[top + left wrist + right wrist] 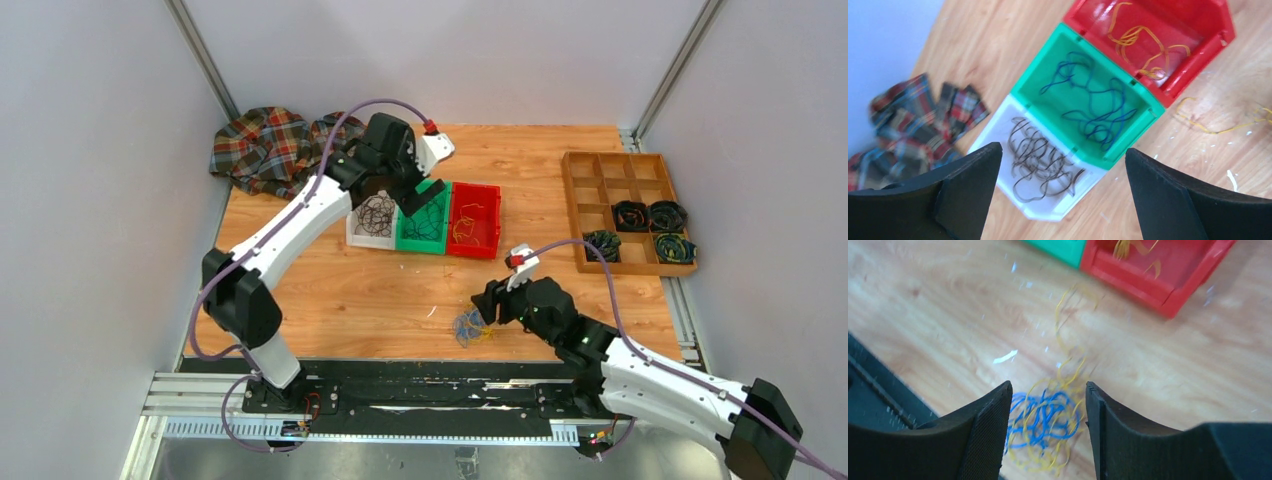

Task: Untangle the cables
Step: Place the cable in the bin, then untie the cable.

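The right hand point(1048, 387) hangs spread just over the cables point(1044, 421), a blue-and-yellow clump on the worktop point(923, 315) between its fingertips point(997, 407). Closing on them could pinch several loops at once (yellow threads through blue) and tighten the knot. The left hand point(1062, 152), spread too, hovers over the white bin point(1045, 212).

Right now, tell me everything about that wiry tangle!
The clump is a small knot of thin blue and yellow wire loops, lying on the wooden table. The right pincer stands open over it; touching or not, I cannot tell. One loose yellow strand trails away towards the red bin.
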{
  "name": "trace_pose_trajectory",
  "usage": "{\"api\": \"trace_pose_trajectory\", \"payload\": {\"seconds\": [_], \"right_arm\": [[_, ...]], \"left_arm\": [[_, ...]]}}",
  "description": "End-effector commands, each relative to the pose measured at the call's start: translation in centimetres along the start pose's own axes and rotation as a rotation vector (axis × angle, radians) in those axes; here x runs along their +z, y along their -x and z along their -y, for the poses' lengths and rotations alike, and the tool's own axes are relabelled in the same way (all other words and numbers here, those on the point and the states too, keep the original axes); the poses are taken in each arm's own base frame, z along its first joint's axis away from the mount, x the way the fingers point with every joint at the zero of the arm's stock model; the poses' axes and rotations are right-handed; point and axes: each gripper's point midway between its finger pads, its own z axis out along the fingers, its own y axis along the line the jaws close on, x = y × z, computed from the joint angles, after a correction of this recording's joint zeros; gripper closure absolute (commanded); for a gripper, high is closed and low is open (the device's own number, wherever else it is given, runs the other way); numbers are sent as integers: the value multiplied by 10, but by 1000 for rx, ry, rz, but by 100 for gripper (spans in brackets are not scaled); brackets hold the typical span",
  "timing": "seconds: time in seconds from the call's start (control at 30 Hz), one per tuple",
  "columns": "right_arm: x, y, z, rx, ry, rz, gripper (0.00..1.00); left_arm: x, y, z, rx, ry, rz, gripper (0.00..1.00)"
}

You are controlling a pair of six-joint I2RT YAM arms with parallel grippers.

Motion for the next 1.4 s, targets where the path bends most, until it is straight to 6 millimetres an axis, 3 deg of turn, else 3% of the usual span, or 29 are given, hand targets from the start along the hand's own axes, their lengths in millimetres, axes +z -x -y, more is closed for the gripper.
{"api": "trace_pose_trajectory", "payload": {"seconds": [0.0, 0.1, 0.2, 0.33, 0.43, 0.6, 0.7, 0.8, 0.83, 1.1, 1.37], "right_arm": [[-9, -41, -12, 22, 2, -152, 46], [-11, -55, -13, 28, -6, -202, 49], [-9, -58, 0, 32, -91, -198, 52], [3, -42, 16, 26, -174, -151, 53], [13, -44, 23, 33, -193, -203, 54], [28, -52, 23, 60, -155, -248, 60], [35, -49, 20, 77, -123, -237, 73], [41, -33, 13, 74, -77, -205, 98], [41, -25, 9, 69, -60, -185, 99], [15, 58, -42, 31, 200, 21, 99], [3, 83, -72, 75, 349, 75, 99]], "left_arm": [[-56, -3, -43, -26, 222, -36, 2], [-77, -13, -46, -61, 225, -50, 2], [-83, -21, -29, -29, 158, -38, 2], [-73, -35, 14, -62, -23, -11, 2], [-61, -46, 50, -111, -184, -9, 2], [-53, -54, 71, -130, -282, -19, 2], [-53, -54, 77, -124, -315, -13, 2], [-52, -55, 84, -131, -348, -11, 1], [-52, -55, 87, -132, -362, -6, 0], [-79, -43, 109, -26, -484, 69, 4], [-116, -16, 137, 51, -585, 174, 2]]}}
